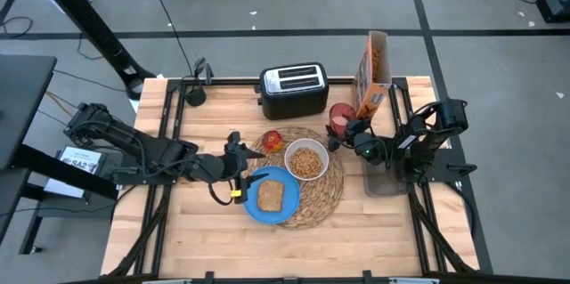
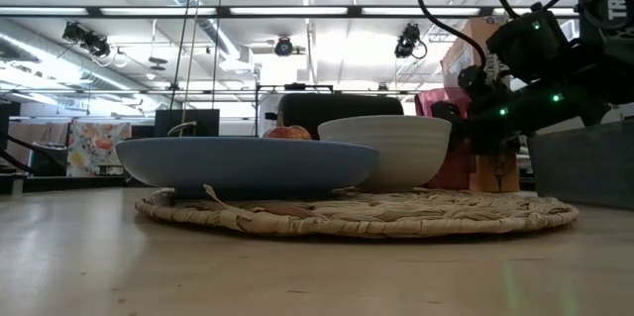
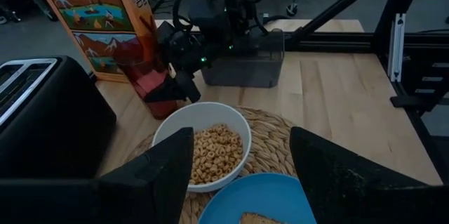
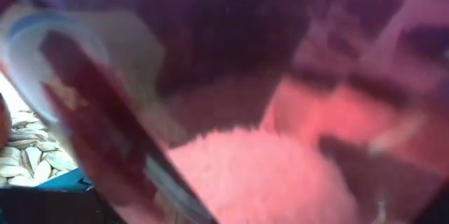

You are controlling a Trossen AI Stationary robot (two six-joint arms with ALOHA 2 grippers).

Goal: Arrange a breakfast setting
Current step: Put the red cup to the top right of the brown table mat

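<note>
Gripping the pink cup [image 1: 339, 117], the right gripper [image 1: 349, 130] sits at the right edge of the straw placemat [image 1: 322, 197], just in front of the cereal box [image 1: 373, 72]. Its fingers are closed on the cup's side — the left wrist view shows them clamped against the cup's lower part, right beside the white bowl [image 3: 203, 144]. The right wrist view is filled with the cup's pink wall, with a bit of woven mat at one edge.

The left gripper [image 1: 239, 165] rests over the left edge of the placemat, beside the blue plate [image 1: 268, 210]. Its fingers [image 3: 158, 175] stand partly open and hold nothing.

On the placemat the bowl holds cereal, the plate carries a slice of toast [image 1: 271, 195], and a small red fruit [image 1: 272, 141] lies at the back near the black toaster [image 1: 293, 89]. The plate's left side hangs past the mat's edge onto the wooden table [image 1: 178, 231]. A dark tray [image 1: 385, 182] sits to the right of the mat — under the right arm.
</note>
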